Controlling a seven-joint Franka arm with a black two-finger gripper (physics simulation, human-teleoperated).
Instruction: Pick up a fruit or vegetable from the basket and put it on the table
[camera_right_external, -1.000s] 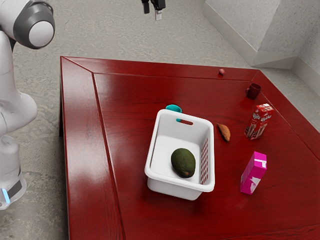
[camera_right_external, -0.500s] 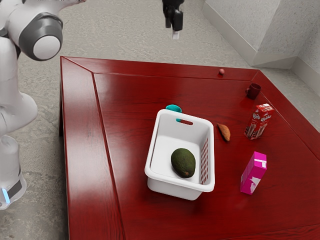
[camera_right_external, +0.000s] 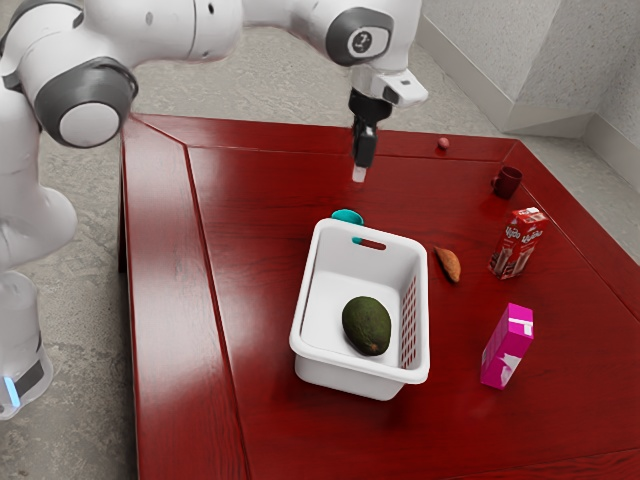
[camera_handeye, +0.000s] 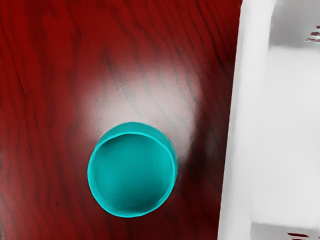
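High above the table, past the white basket on the side of the teal cup, hangs my gripper. It touches nothing. Inside the basket, a dark green avocado lies on the floor, nearer the end away from my gripper. The wrist view looks down on the round teal cup beside the basket's white wall, with red tabletop around the cup.
Behind the basket stands the teal cup. Toward the exterior view's right are an orange-brown sweet potato, a magenta carton, a red-and-white carton and a dark red mug. A small reddish round item lies by the far edge.
My arm has reached out over the table; the hand has come down and toward the exterior view's right, closer to the basket. The basket, avocado and other objects stand where they were.
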